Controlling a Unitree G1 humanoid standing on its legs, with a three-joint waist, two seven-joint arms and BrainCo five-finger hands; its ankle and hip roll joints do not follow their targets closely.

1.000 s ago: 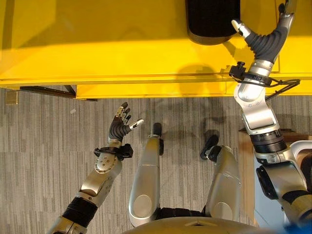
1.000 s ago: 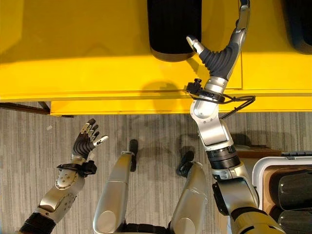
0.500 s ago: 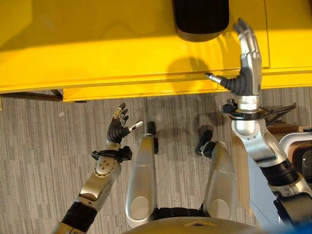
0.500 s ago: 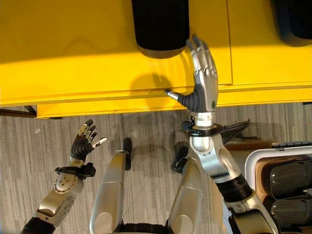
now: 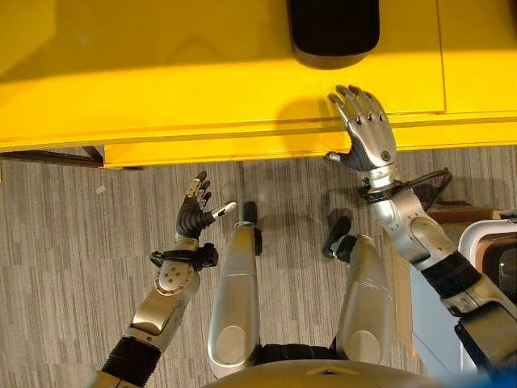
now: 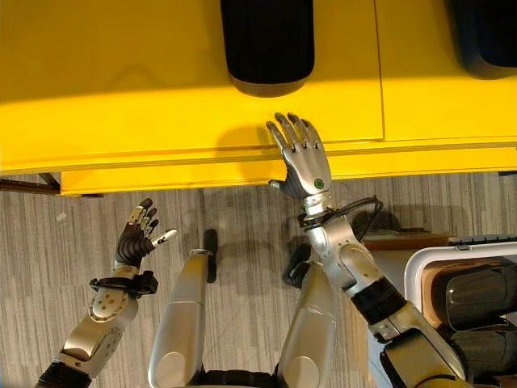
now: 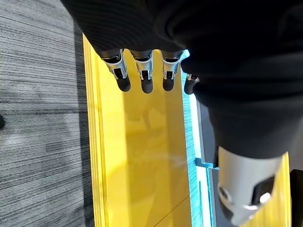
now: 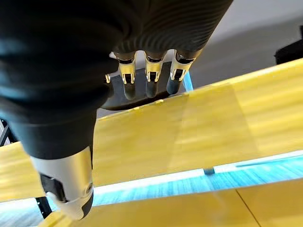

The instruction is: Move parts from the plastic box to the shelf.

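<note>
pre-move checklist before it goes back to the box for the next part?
1. Right hand empty: ok, fingers straight over the front edge of the yellow shelf, nothing held.
2. Left hand empty: ok, fingers relaxed above the floor, clear of the shelf.
3. Placed part resting on the shelf: ok, apart from the right hand.
4. Parts left in the plastic box: ok, dark parts show inside it at the robot's right.
5. How many parts remain: cannot tell, the box is cut off by the picture edge.
6. Second dark part at the shelf's far right: ok, out of the way.
</note>
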